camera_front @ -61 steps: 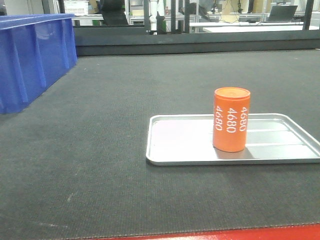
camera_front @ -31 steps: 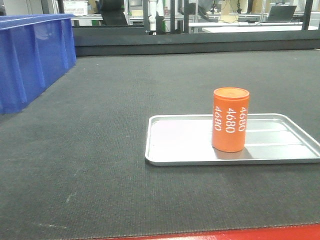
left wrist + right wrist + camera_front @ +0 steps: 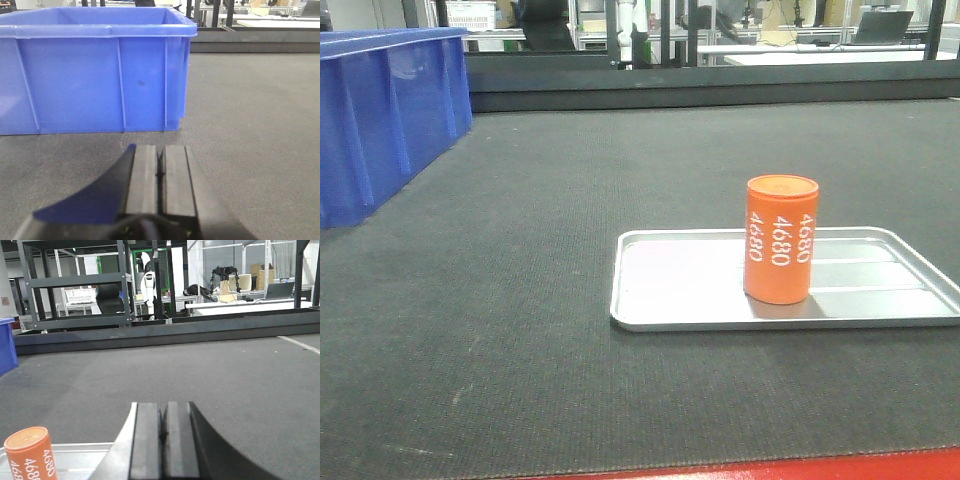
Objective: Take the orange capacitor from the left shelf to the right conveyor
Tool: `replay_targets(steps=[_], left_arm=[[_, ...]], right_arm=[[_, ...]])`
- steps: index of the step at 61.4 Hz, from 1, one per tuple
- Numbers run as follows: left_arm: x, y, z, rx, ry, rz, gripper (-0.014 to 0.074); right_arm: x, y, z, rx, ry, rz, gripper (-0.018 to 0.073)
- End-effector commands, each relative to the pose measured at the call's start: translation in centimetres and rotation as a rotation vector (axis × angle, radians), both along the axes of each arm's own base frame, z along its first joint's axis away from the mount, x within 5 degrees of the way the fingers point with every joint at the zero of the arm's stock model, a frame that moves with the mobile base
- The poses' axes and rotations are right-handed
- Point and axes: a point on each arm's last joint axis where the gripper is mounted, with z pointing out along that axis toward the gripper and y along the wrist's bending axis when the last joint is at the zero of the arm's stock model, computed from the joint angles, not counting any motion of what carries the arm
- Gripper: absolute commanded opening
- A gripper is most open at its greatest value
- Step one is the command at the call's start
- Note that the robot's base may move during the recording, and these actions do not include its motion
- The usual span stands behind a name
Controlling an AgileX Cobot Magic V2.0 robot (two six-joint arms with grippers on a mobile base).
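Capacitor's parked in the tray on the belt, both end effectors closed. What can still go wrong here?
1. The orange capacitor stands upright, tall for its base; a bump to the silver tray or a belt start might tip it.
2. The right end effector sits shut close beside it; a sideways swing could knock it.
3. The left end effector faces the blue bin closely; moving forward risks contact.

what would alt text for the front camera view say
An orange can printed with "4680" stands upright in a shallow silver tray on a dark grey belt. A blue plastic bin sits at far left, a red strip edges the bottom, and no robot arm shows.
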Motion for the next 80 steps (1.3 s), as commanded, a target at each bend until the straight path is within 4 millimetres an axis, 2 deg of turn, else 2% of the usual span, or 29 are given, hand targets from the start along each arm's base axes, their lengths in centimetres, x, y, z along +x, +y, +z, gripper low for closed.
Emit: replay_targets(steps=[1,40,80], left_arm=[[0.0,0.0,-0.02,-0.014,-0.073,-0.002,-0.0125],[0.0,0.0,-0.02,-0.014,-0.073,-0.002,-0.0125],[0.0,0.0,-0.02,-0.014,-0.073,-0.002,-0.0125]], right_arm=[[-0.61,0.1,1.76,-0.015,-0.149,0.006,0.005],[-0.63,-0.12,1.84,-0.078,-0.159,-0.035,0.005],[-0.54,-0.15,1.57,-0.039,-0.127,-0.027,0.005]])
